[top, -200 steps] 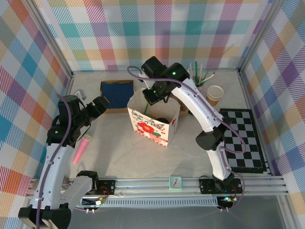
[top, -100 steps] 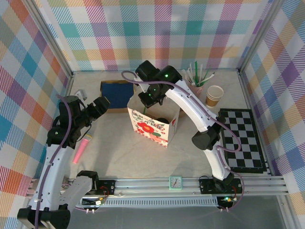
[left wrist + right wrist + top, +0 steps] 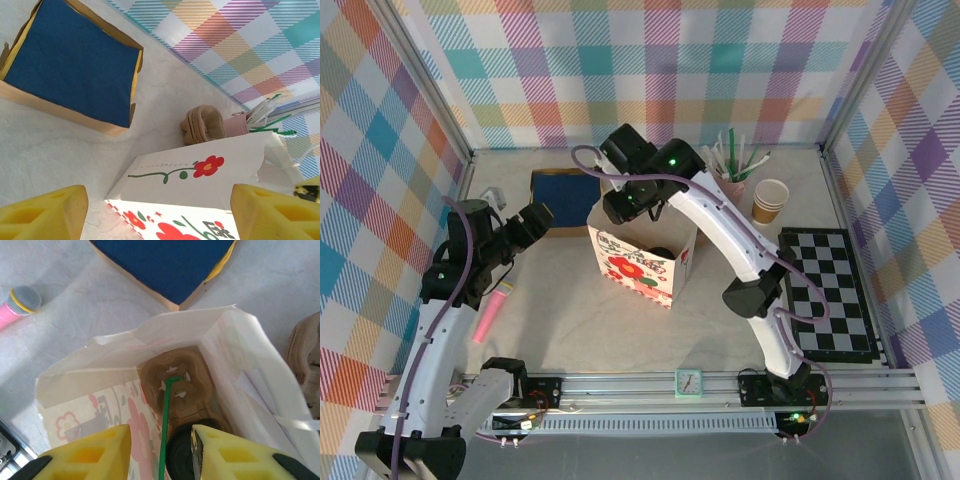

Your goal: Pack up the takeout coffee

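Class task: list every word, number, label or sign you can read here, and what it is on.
Nothing can be read for certain.
White flowered bag: tiny print along the green stem, too small to read.
Same bag, front panel: dark characters, blurred and cut off.
Small green clock: dial too small.

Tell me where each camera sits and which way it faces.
Top camera: high behind the arms, looking down on the table; both arms show, bases at the bottom.
Left wrist camera: on the left arm, looking across at the blue box and the flowered bag; its yellow fingers at the bottom corners.
Right wrist camera: above the bag, looking straight down into it at the coffee cup and cardboard tray; its yellow fingers at the bottom.
Shared: bag and blue box appear in all three.
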`<state>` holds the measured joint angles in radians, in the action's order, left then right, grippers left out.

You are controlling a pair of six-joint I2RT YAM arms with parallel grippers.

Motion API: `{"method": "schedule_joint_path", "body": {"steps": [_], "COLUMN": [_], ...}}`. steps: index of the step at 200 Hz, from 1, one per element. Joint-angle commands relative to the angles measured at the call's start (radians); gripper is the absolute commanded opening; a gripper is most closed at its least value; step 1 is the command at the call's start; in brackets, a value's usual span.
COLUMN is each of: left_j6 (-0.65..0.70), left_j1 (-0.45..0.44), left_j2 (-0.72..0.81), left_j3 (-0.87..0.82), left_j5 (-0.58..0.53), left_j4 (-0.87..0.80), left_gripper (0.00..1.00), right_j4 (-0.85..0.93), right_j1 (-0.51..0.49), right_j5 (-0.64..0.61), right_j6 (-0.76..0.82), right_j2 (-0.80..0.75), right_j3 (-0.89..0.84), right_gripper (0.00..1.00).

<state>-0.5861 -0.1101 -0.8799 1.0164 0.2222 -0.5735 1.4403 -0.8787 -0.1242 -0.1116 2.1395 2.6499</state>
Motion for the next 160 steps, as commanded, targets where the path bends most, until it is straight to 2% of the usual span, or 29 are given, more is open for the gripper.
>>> {"method": "schedule_joint_path", "body": {"steps": [1,61,122,160], "left_j6": [0.013,0.065,0.044,0.04], "left_j1": [-0.01,-0.019,-0.019,-0.026], "left_j2": [-0.011,-0.137,-0.266,-0.331], "left_j3": [0.017,0.088,0.09,0.101], "left_j5": [-0.008,-0.012,0.032,0.047], "left_j4": [0.016,-0.02,0.071,0.116], "left_gripper": [0.75,0.76,0.75,0.75], "right_j4": [-0.026,-0.086,-0.076,-0.098], "right_j1": [-0.009,-0.008,-0.005,0.031], "right_j5": [0.001,-0.05,-0.229,-0.253], "right_j6": [-0.006,-0.029,-0.06,-0.157], "right_j2": [-0.107,-0.285,-0.455,-0.625], "right_j3": [-0.005,-0.18,-0.339,-0.632], "right_gripper": [0.4,0.57,0.61,0.63]}}
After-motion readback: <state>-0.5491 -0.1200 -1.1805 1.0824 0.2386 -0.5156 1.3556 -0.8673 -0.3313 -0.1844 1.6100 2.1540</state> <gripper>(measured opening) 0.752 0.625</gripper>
